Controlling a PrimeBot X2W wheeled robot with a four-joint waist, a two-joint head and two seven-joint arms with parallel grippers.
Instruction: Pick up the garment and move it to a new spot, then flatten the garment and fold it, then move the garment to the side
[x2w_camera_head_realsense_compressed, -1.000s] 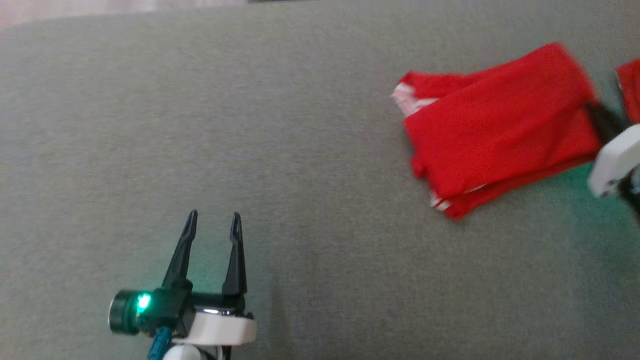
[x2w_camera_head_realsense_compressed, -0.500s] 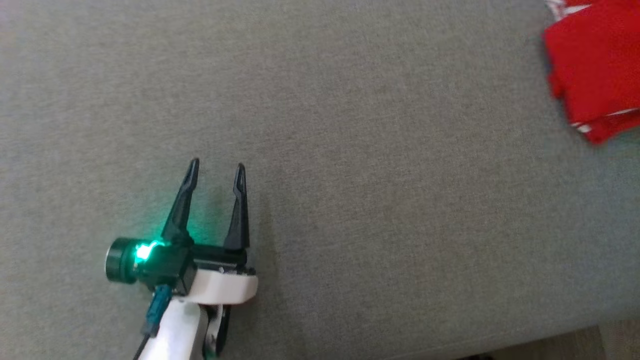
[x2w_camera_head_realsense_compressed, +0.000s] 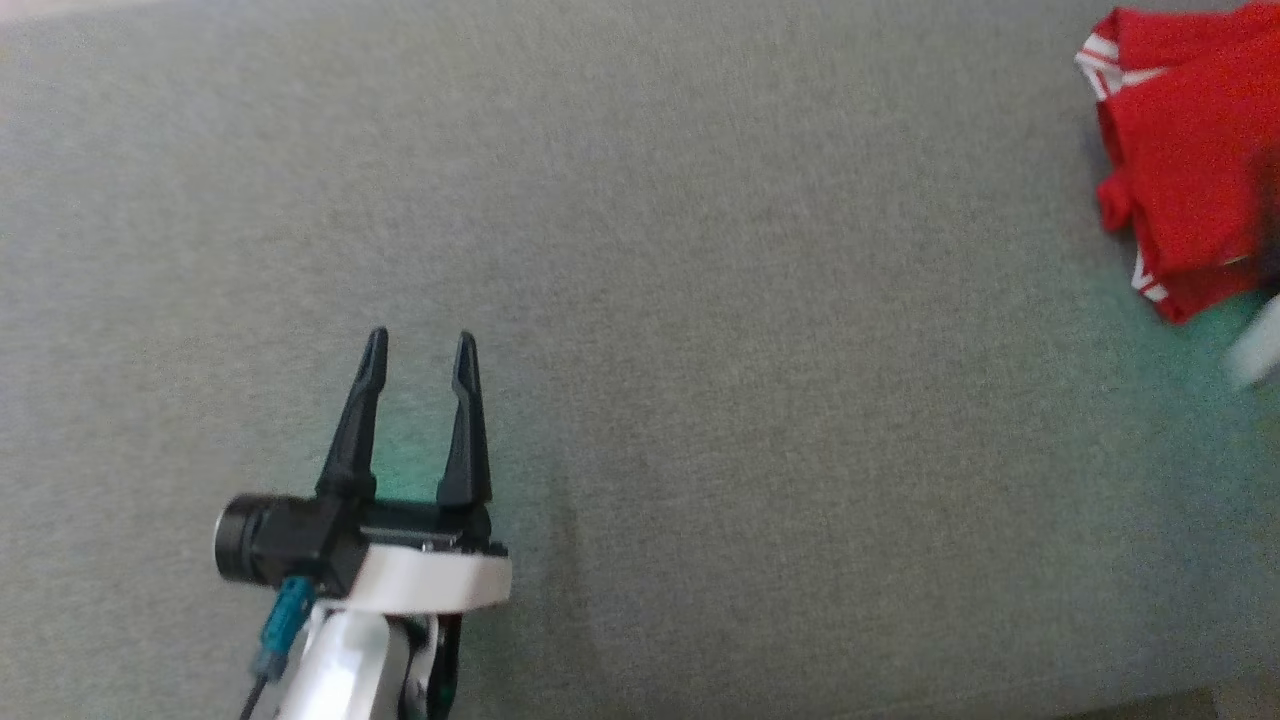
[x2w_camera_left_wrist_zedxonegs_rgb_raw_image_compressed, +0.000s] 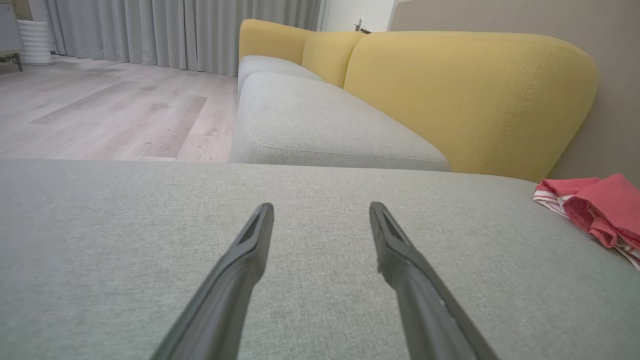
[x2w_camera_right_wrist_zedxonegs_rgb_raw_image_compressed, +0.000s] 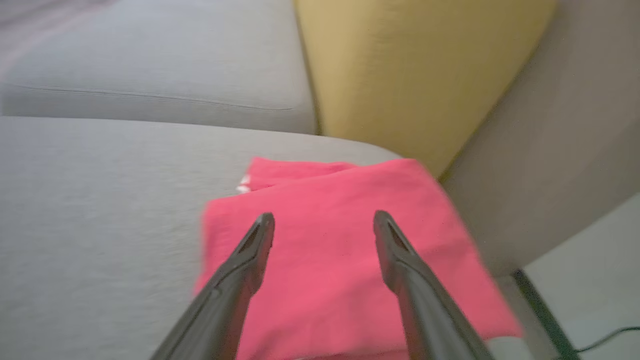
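Note:
The garment (x2w_camera_head_realsense_compressed: 1190, 170), red with white stripes at its hem, lies folded on the grey sofa seat (x2w_camera_head_realsense_compressed: 700, 300) at the far right of the head view. It also shows at the right edge as a red heap, the garment (x2w_camera_left_wrist_zedxonegs_rgb_raw_image_compressed: 605, 210). My right gripper (x2w_camera_right_wrist_zedxonegs_rgb_raw_image_compressed: 324, 222) hovers open over the folded garment (x2w_camera_right_wrist_zedxonegs_rgb_raw_image_compressed: 330, 265), with nothing between its fingers. My left gripper (x2w_camera_head_realsense_compressed: 420, 350) stands open over bare cushion at the lower left, far from the cloth; its fingers (x2w_camera_left_wrist_zedxonegs_rgb_raw_image_compressed: 250, 250) hold nothing.
A yellow backrest (x2w_camera_left_wrist_zedxonegs_rgb_raw_image_compressed: 465, 95) rises behind the seat, close to the garment. A second grey cushion (x2w_camera_left_wrist_zedxonegs_rgb_raw_image_compressed: 320, 120) lies beyond. Wood floor (x2w_camera_left_wrist_zedxonegs_rgb_raw_image_compressed: 100, 110) and curtains are to the left. The seat's edge and a cable (x2w_camera_right_wrist_zedxonegs_rgb_raw_image_compressed: 600, 340) lie right of the garment.
The right gripper has opened and let go of the garment, which now lies on the seat. The head camera has swung, shifting the garment to the right edge. The left gripper stays open.

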